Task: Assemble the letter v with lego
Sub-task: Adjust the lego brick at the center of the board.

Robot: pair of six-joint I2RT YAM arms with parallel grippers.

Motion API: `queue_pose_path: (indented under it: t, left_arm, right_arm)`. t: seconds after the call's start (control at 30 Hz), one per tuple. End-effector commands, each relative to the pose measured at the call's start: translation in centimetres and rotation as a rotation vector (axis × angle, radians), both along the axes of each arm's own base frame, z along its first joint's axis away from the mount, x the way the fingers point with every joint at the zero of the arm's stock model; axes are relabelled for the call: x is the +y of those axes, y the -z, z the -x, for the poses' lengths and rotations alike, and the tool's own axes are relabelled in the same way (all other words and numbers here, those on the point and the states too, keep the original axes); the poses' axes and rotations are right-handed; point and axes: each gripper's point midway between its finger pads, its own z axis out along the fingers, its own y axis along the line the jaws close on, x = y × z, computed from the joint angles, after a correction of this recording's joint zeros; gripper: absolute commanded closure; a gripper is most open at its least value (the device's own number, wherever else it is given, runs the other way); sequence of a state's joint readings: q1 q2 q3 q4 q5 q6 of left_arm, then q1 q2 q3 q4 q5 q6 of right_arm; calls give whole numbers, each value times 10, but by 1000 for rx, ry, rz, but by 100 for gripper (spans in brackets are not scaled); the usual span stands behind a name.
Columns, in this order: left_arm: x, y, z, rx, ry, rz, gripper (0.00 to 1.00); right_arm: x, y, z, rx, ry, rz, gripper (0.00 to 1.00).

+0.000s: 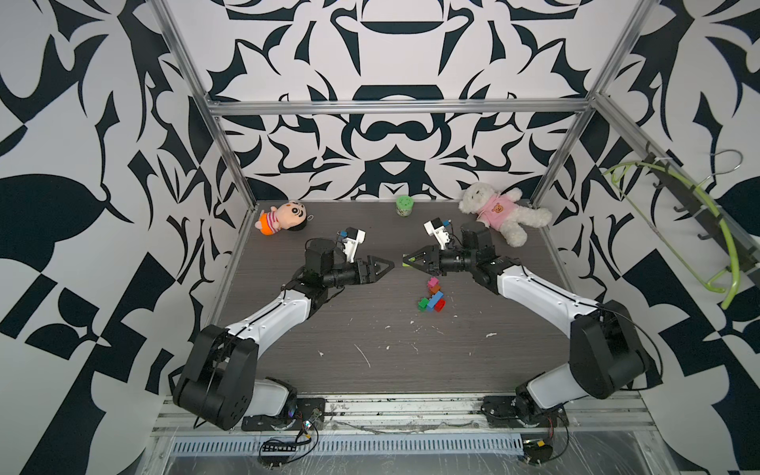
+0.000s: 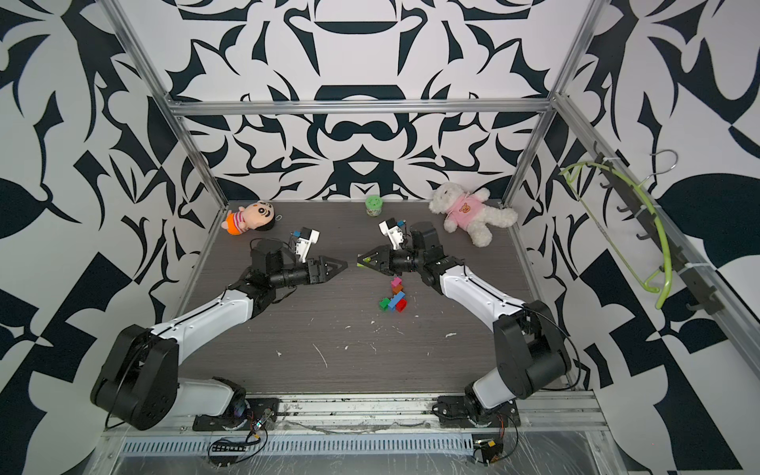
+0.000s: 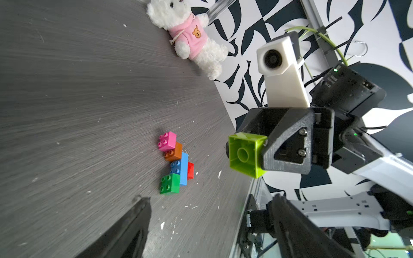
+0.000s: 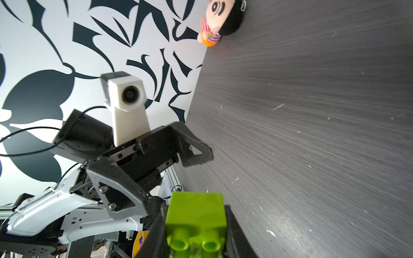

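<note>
Five lego bricks lie together right of the table's middle: pink [image 1: 432,282], orange-brown [image 1: 435,289], blue [image 1: 436,298], red [image 1: 440,305] and dark green [image 1: 422,304]. In the left wrist view they form a bent row, pink [image 3: 167,140] down to green [image 3: 170,183]. My right gripper [image 1: 408,260] hovers behind them, shut on a lime brick [image 3: 245,154], which fills the jaws in the right wrist view [image 4: 196,214]. My left gripper [image 1: 388,266] faces it tip to tip across a small gap. It is open, with only bare table between its fingers [image 3: 138,221].
A cartoon plush doll [image 1: 279,218] lies at the back left and a white teddy in a pink hoodie [image 1: 503,214] at the back right. A small green jar [image 1: 404,205] stands at the back wall. Metal frame posts [image 1: 230,156] bound the table.
</note>
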State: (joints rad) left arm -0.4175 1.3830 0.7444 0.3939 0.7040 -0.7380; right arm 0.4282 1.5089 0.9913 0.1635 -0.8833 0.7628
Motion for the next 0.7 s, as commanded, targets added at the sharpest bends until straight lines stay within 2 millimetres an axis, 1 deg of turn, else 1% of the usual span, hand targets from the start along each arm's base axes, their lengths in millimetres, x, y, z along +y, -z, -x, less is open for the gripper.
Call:
queue_pose_path:
  t: [0.0, 0.07, 0.1, 0.13, 0.17, 0.2, 0.23, 0.3, 0.4, 0.43, 0.5, 0.53, 0.6, 0.67]
  left_arm:
    - [-2, -21, -12, 27, -37, 118, 14]
    - [-4, -30, -21, 87, -67, 202, 8]
    - [-7, -33, -22, 101, -56, 226, 7]
    - [-9, -32, -25, 134, -52, 240, 7]
    - [-10, -32, -26, 146, -48, 253, 8]
    - [-11, -32, -26, 155, -45, 266, 8]
    - [-12, -31, -25, 171, -37, 279, 8]
    - [-16, -29, -21, 210, 11, 284, 12]
    - [-16, -22, -10, 244, 39, 277, 14]
    - [-16, -19, -7, 260, 45, 261, 18]
    - [-15, -13, 1, 282, 66, 220, 22]
    - [-14, -11, 3, 288, 62, 209, 23]
    - [-14, -15, 8, 286, 70, 210, 23]
    - [-18, -18, 14, 294, 91, 216, 23]
  right_arm:
    - [7, -20, 3, -135, -53, -61, 100]
    - [5, -13, 4, -236, -51, -7, 100]
    - [5, -12, 7, -336, -65, 31, 100]
    - [6, -6, 10, -448, -73, 112, 100]
    - [8, 0, 16, -549, -104, 193, 100]
    - [9, 4, 21, -633, -126, 233, 100]
    - [10, 0, 25, -725, -138, 236, 100]
    - [7, -12, 30, -862, -126, 203, 100]
    - [6, -16, 40, -1063, -172, 192, 100]
    - [7, -16, 41, -1114, -181, 193, 100]
    - [6, -18, 44, -1195, -207, 168, 100]
    - [8, -19, 49, -1251, -235, 135, 100]
    - [10, -22, 54, -1347, -250, 94, 100]
    - [12, -27, 50, -1415, -235, 73, 100]
